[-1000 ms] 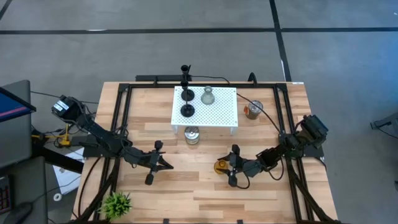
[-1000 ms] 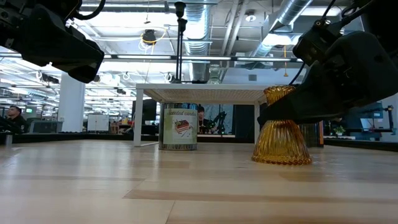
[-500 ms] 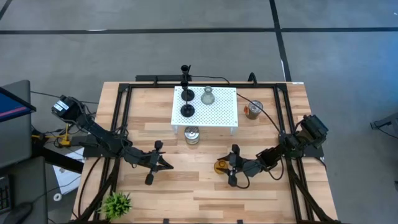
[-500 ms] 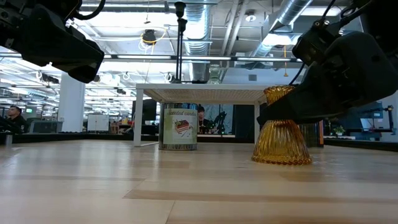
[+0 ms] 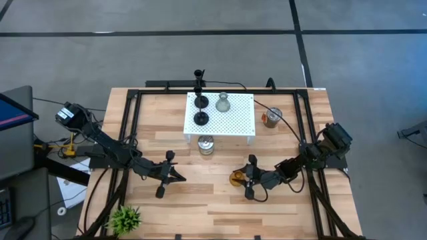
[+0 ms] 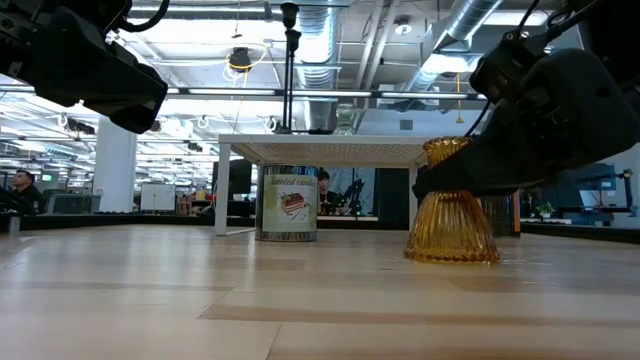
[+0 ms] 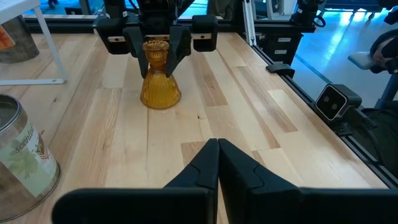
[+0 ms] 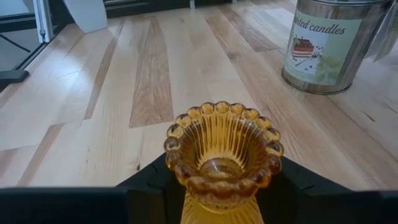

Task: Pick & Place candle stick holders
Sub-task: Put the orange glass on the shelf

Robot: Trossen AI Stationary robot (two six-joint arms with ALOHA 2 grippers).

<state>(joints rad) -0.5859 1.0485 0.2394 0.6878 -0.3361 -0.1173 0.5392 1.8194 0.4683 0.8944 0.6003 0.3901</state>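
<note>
- Straddling the amber holder (image 5: 236,178), right gripper (image 5: 247,178) has a finger on each side of the neck below the beaded rim (image 8: 222,147); fingers look to be touching the glass. Holder stands upright with its base on the table (image 5: 200,207).
- Left gripper (image 5: 167,175) hangs above the wood, well apart from the amber holder, fingers pressed together, nothing in them.
- White perforated riser (image 5: 237,117) carries two black holders (image 5: 201,102) (image 5: 200,119) and the pale-green glass one (image 5: 223,103).
- Candle tin (image 5: 206,145) sits just in front of the riser, between the two arms, near the amber holder but not touching.
- Second tin (image 5: 271,119) stands right of the riser.
- Small green plant (image 5: 125,217) sits at the table's front-left corner.
- Low view: person (image 6: 20,190) far back in the room.
</note>
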